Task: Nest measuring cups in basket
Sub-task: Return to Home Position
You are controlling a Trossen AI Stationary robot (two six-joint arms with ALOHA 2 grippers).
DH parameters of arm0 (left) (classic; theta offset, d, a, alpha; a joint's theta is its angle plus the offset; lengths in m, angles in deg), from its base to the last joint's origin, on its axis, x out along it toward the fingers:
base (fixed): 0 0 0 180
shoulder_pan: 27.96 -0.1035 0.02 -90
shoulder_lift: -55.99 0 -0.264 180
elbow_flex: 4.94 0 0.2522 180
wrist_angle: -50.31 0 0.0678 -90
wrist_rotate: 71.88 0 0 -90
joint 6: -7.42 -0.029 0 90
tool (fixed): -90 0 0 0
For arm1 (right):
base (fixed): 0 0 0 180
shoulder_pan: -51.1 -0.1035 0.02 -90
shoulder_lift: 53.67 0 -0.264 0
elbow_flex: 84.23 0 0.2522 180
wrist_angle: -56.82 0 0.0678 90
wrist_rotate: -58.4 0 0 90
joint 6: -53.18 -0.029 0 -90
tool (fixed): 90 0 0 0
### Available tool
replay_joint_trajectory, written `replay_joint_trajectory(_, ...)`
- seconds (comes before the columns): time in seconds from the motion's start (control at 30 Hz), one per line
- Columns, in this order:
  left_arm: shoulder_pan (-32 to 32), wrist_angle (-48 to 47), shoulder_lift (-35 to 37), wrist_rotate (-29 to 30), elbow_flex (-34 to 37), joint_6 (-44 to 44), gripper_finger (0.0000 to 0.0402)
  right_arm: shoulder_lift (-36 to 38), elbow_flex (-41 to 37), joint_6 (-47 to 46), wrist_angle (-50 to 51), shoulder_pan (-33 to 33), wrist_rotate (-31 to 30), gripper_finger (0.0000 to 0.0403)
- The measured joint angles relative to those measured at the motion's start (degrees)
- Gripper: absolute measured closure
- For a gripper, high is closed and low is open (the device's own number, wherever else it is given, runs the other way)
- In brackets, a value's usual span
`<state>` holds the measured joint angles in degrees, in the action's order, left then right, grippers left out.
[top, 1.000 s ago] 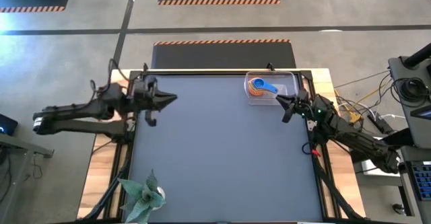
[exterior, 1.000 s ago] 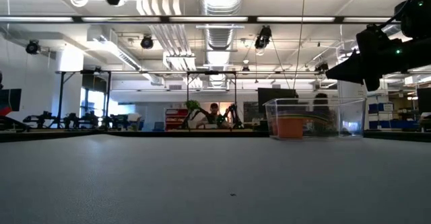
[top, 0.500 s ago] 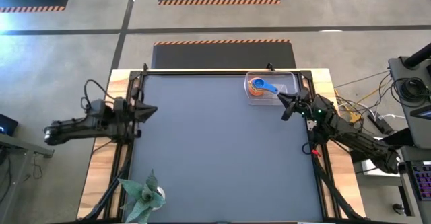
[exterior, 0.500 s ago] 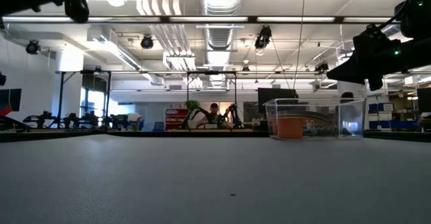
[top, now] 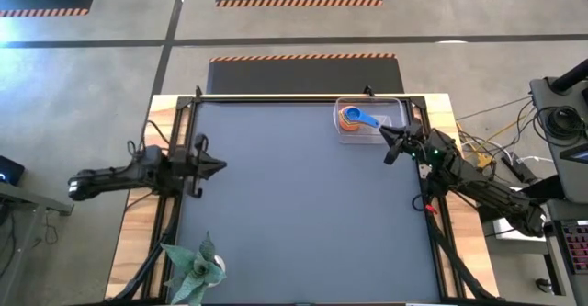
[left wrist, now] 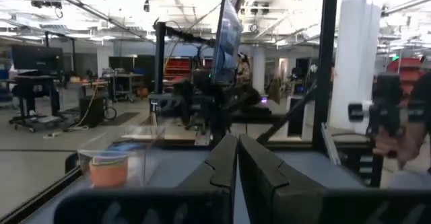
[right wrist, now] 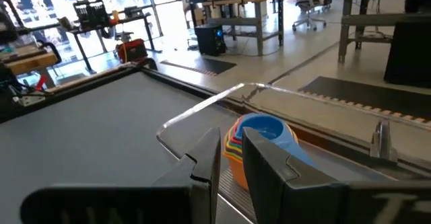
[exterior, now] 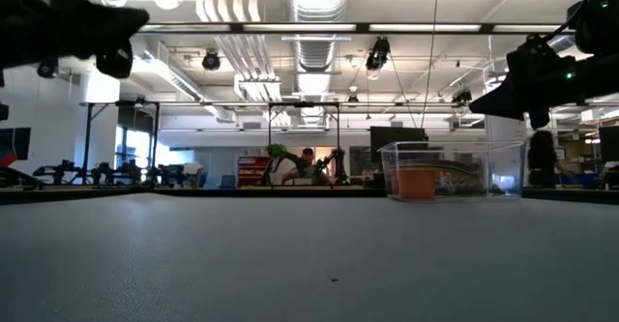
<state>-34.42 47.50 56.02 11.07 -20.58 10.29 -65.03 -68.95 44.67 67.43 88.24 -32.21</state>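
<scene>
The measuring cups (top: 354,118) sit nested in one stack, blue on top and orange outermost, in the clear basket (top: 395,113) at the table's far right. The stack (right wrist: 262,133) also shows in the right wrist view, inside the basket's rim (right wrist: 202,109). My right gripper (top: 384,143) hovers just on the near-right side of the basket, pointing at it; its fingers (right wrist: 230,158) stand a narrow gap apart with nothing between them. My left gripper (top: 223,166) hangs shut and empty over the table's left edge, its fingers (left wrist: 237,158) together.
A small potted plant (top: 195,267) stands at the table's near left corner. The grey mat (top: 303,214) lies between the two arms. In the low view the basket (exterior: 503,167) stands at the far right, and a person (exterior: 308,158) sits in the room beyond.
My left gripper has drawn back toward the table's left edge and toward its near side, and has sunk lower, staying shut. My right gripper, the basket and the cups have kept still.
</scene>
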Motion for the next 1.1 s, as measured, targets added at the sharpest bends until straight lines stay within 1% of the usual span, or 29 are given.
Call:
replay_joint_trajectory(0.03,0.0,0.4,0.0,0.0,1.2,-0.7,0.0402,0.0,0.0,0.0,-0.3,0.0,0.0,0.0351)
replay_joint_trajectory(0.33,0.3,-7.8,-1.2,0.0,1.3,1.2,0.0402,0.0,0.0,2.3,0.0,0.0,-0.5,0.0351)
replay_joint_trajectory(0.4,0.5,-8.6,-1.1,0.0,1.3,1.7,0.0402,0.1,-0.2,2.7,0.3,0.0,-2.3,0.0351)
replay_joint_trajectory(0.53,0.7,-8.9,-1.0,0.0,1.3,2.3,0.0402,1.2,-0.7,2.2,0.8,0.0,-9.3,0.0351)
replay_joint_trajectory(0.6,0.7,-8.9,-0.6,-0.1,1.3,2.6,0.0402,2.3,-0.7,1.9,0.8,0.0,-9.8,0.0351)
replay_joint_trajectory(0.67,0.7,-8.9,-0.1,-0.1,1.3,2.9,0.0402,3.6,-0.7,2.2,1.0,0.0,-8.2,0.0351)
replay_joint_trajectory(0.8,0.7,-8.9,0.0,-0.1,1.3,3.2,0.0402,6.0,-0.7,5.2,2.9,0.0,2.1,0.0351)
replay_joint_trajectory(0.83,0.7,-9.0,0.0,-0.1,1.3,3.2,0.0402,6.2,-0.6,5.6,2.8,-0.1,3.6,0.0351)
replay_joint_trajectory(1.1,0.7,-9.0,-1.4,-0.1,1.3,2.5,0.0402,6.2,-0.6,5.6,2.9,0.0,4.7,0.0351)
